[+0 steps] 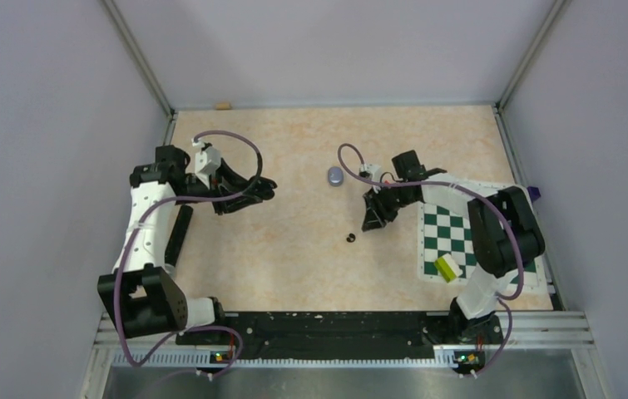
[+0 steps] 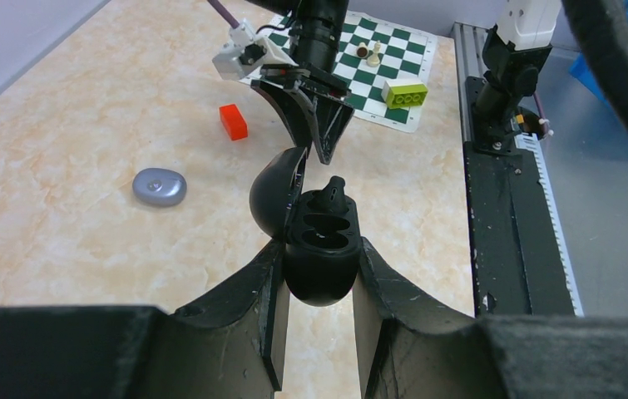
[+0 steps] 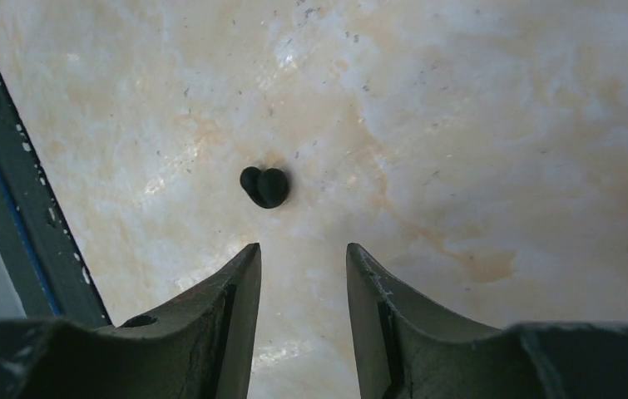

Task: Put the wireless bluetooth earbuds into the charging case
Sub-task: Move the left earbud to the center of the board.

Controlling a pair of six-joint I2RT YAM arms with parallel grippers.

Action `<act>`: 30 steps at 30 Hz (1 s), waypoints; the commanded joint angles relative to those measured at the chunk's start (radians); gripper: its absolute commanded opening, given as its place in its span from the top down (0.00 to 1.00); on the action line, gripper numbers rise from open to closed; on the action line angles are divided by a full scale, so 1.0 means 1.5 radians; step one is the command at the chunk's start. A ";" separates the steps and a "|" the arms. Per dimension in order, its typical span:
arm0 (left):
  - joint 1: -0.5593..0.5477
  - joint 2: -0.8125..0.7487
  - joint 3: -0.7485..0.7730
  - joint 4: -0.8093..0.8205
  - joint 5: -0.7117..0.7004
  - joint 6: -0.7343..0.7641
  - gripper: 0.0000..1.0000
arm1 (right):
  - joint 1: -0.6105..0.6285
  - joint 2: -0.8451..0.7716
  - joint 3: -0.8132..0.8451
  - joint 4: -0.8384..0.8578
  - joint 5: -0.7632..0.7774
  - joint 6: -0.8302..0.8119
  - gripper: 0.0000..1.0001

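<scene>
Beige bench (image 1: pixel 294 266): my left pincer (image 2: pixel 320 253) pinches the open black case (image 2: pixel 318 283), one bud (image 2: pixel 333 193) sticking up in it. My right pincer (image 3: pixel 302 258) is spread, loose black bud (image 3: pixel 264 187) lying on the bench just ahead of its tips.

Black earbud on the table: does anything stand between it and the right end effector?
Nothing visible does. The black earbud lies alone on the table just ahead of the open right end effector, with only bare tabletop between them.
</scene>
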 commanded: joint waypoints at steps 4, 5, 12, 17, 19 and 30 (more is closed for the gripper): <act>-0.003 0.030 0.059 -0.082 0.005 0.045 1.00 | 0.011 0.023 -0.023 0.022 -0.053 0.022 0.60; -0.008 0.035 0.069 -0.082 -0.002 0.035 1.00 | 0.015 0.025 -0.025 0.022 -0.047 0.018 0.60; -0.061 0.047 0.082 0.028 -0.089 -0.148 1.00 | 0.039 0.026 -0.032 0.023 -0.015 0.001 0.60; -0.105 -0.024 -0.013 0.354 -0.205 -0.413 1.00 | 0.042 0.043 -0.037 0.030 -0.007 0.016 0.60; -0.106 -0.046 -0.041 0.419 -0.222 -0.462 1.00 | 0.042 0.049 -0.038 0.038 -0.007 0.026 0.60; -0.106 -0.057 -0.050 0.431 -0.235 -0.475 1.00 | 0.103 0.060 -0.029 0.088 0.079 0.062 0.61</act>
